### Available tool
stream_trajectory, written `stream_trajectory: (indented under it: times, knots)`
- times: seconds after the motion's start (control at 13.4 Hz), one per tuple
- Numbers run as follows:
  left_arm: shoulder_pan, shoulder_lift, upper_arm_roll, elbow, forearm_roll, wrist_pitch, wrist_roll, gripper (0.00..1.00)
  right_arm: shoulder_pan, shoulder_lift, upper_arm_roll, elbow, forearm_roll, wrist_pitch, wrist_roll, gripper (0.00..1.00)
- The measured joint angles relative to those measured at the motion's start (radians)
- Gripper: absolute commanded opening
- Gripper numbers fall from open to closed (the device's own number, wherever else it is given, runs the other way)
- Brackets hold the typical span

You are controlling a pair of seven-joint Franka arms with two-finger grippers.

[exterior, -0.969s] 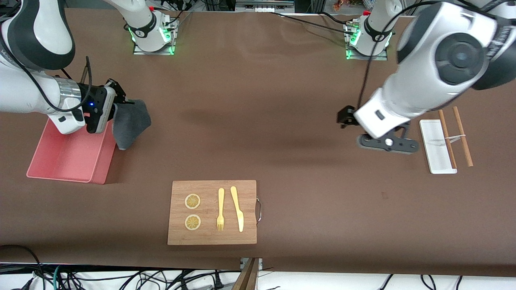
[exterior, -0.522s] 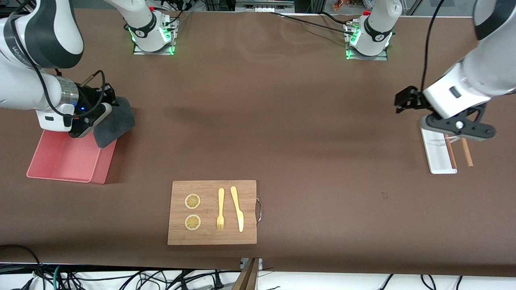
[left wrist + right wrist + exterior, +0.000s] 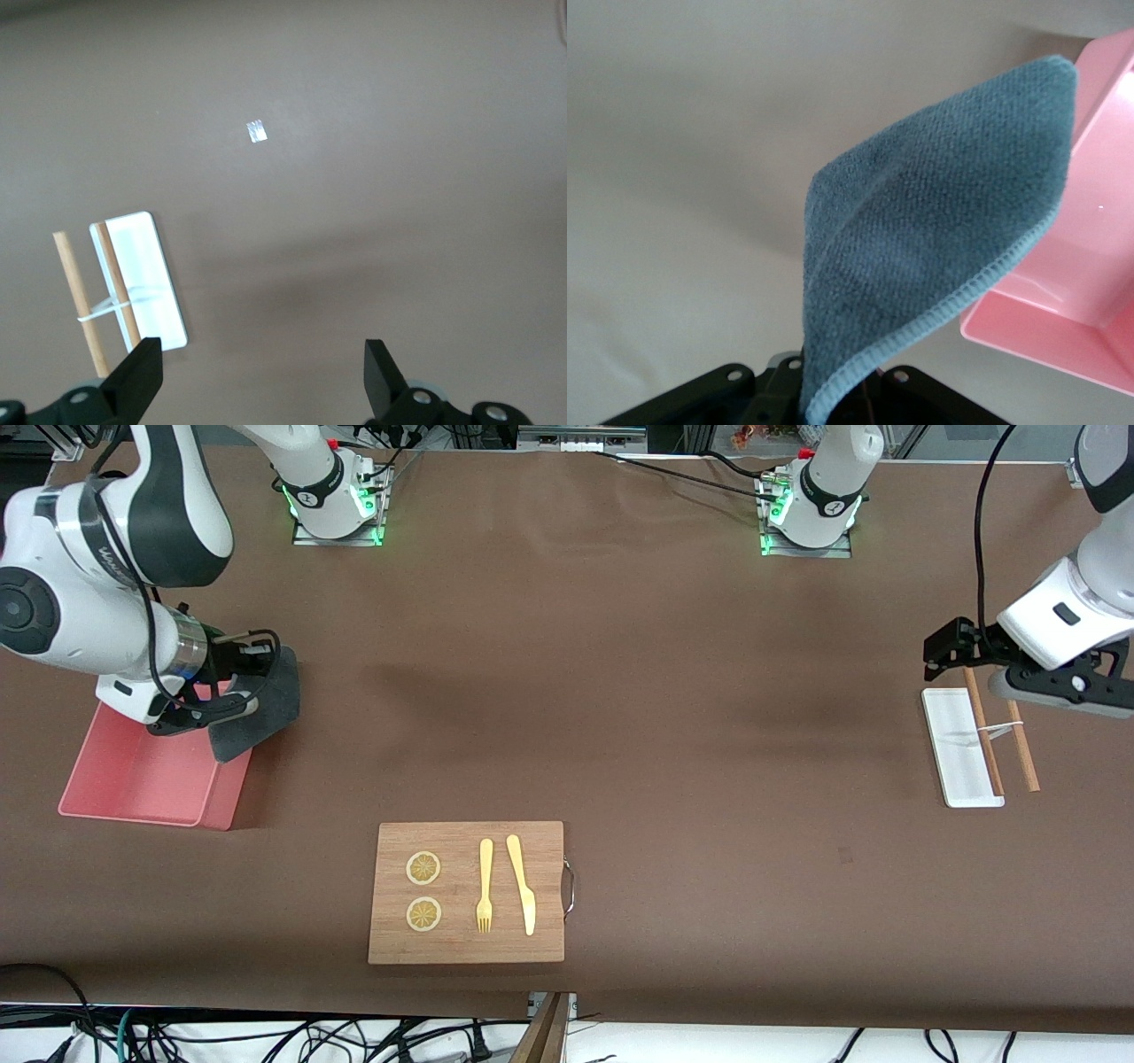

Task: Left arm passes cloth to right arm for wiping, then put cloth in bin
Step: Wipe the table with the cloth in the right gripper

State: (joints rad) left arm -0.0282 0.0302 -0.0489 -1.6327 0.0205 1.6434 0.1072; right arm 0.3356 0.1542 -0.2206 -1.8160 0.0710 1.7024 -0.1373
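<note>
Right hand, fingers pressed together on one edge of the cloth. The hand hangs above the bin, over the corner farthest from the front camera and toward the middle of the counter. The cloth shows its dark grey face in the front view; it hangs from the fingers across the bin's rim, partly over the bin and partly over the bare counter beside it. In the right wrist view the cloth rises from between the fingers as a folded sheet with a stitched pale edge, and a pink corner of the bin lies just beside it.

Left hand, fingers spread and holding nothing. It waits in the air at the left arm's end of the counter, over the ends of a white tray and two wooden sticks that lie farthest from the front camera. The left wrist view shows the two black fingertips well apart, with the white tray and the wooden sticks below; a pale band ties the sticks together, and one stick rests across the tray.

A wooden cutting board lies nearer to the front camera, between the two arms' ends of the counter. On it rest two lemon slices, a yellow fork and a yellow knife.
</note>
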Motion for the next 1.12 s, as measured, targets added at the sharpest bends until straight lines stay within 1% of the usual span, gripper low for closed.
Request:
stream_trajectory:
  times: [0.15, 0.3, 0.52, 0.82, 0.97, 1.12]
  knots:
    - [0.013, -0.041, 0.000, -0.041, -0.014, -0.009, 0.000, 1.00, -0.001, 0.006, 0.000, -0.061, -0.001, 0.103, 0.019, 0.00]
    - [0.020, -0.048, 0.000, -0.041, -0.013, -0.040, 0.000, 1.00, -0.004, 0.022, -0.002, -0.137, -0.002, 0.239, 0.035, 0.00]
    - [0.020, -0.047, -0.004, -0.041, -0.013, -0.045, 0.000, 1.00, -0.009, 0.091, -0.004, -0.215, -0.002, 0.423, 0.058, 0.00]
    - [0.020, -0.047, -0.005, -0.041, -0.013, -0.045, 0.000, 1.00, -0.010, 0.213, -0.004, -0.227, -0.001, 0.562, 0.074, 0.00]
    - [0.020, -0.047, -0.005, -0.041, -0.013, -0.045, 0.000, 1.00, -0.010, 0.261, -0.004, -0.227, -0.001, 0.625, 0.087, 0.00]
    - [0.020, -0.047, -0.005, -0.041, -0.013, -0.045, 0.000, 1.00, -0.010, 0.293, -0.004, -0.226, -0.001, 0.659, 0.091, 0.00]
